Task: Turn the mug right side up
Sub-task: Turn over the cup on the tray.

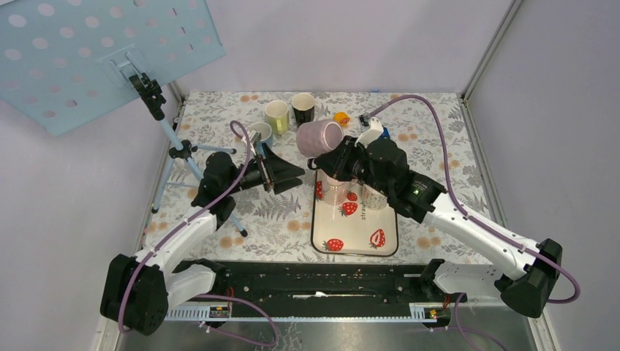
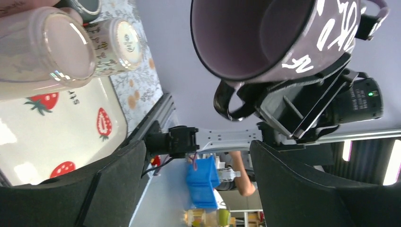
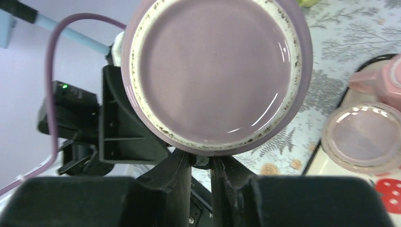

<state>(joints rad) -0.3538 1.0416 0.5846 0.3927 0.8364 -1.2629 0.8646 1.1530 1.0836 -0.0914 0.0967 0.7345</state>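
Nearest you, the strawberry tray (image 1: 356,230) is smooth and glossy, and an upturned pink cup (image 1: 333,188) with a glassy finish stands on it, right under the load. That is what you would hit if the grip gives. The right tool (image 1: 343,155) is clamped on the mug (image 1: 319,137) only at its dark looped handle (image 2: 231,101). It holds the mug in the air on its side, mouth toward the left tool (image 1: 289,172). I judge that a thin hold on glazed ceramic: the heavy round body could swing about the handle as you rotate, or slip out and drop onto the cup. The left tool's jaws stand wide apart and empty, close to the rim, so a careless roll may knock them. The mug is purple with white lettering, its foot ring pale and speckled. Farther off, a few glazed mugs (image 1: 276,115) stand upright on the flowery surface (image 1: 439,131).
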